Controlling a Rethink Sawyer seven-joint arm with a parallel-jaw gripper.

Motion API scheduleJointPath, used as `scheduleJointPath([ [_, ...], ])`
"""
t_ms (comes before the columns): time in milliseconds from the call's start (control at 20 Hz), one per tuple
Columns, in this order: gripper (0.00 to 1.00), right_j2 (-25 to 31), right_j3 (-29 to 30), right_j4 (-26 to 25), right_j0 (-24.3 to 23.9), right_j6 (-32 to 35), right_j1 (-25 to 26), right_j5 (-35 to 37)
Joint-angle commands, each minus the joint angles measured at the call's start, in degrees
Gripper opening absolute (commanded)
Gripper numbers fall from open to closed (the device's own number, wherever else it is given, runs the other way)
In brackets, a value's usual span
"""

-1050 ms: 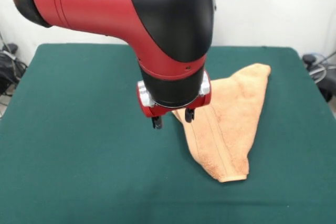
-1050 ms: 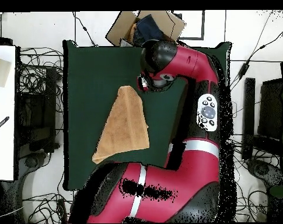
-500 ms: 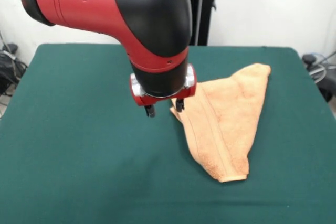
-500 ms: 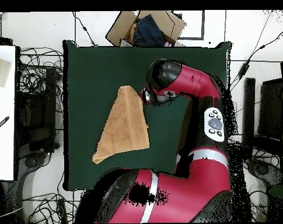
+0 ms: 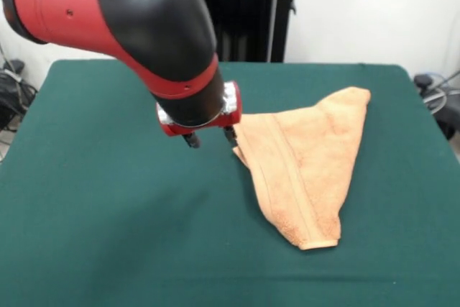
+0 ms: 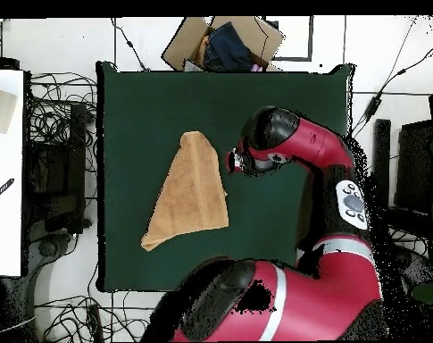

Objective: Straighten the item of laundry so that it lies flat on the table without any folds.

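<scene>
- Front view: the peach-orange towel [image 5: 305, 167] is being shown folded over on itself into a rough triangle, with one point reaching toward the far right of the table [image 5: 108, 235] and another toward the near edge; a woven band is being displayed along its left side.
- Overhead view: the towel [image 6: 191, 192] is being seen lying left of the table's centre on the green cloth [image 6: 282, 98], wholly within the table's edges.
- The gripper [image 5: 210, 137] is being held just beside the towel's left corner, above the cloth; its two dark fingertips are being kept spread apart, with nothing between them.
- The red and black arm [image 6: 295, 147] is being shown reaching in over the table from the robot's side.
- A cardboard box [image 6: 224, 40] is being seen beyond the table's far edge in the overhead view.
</scene>
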Motion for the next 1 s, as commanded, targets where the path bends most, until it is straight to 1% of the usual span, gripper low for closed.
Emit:
scheduleJointPath([
  [50, 1.00, 9.79, 10.74, 2.09, -3.14, -5.26, -0.66, -1.93],
  [150, 1.00, 11.39, 11.57, 2.70, -4.38, -5.20, -0.16, -1.88],
  [600, 1.00, 19.57, 19.08, 6.17, -10.73, -4.88, 0.92, -5.17],
  [850, 1.00, 22.21, 19.89, 5.70, -12.64, -4.15, 1.89, -6.46],
  [1000, 1.00, 23.37, 19.55, 5.33, -13.64, -3.72, 2.91, -5.76],
])
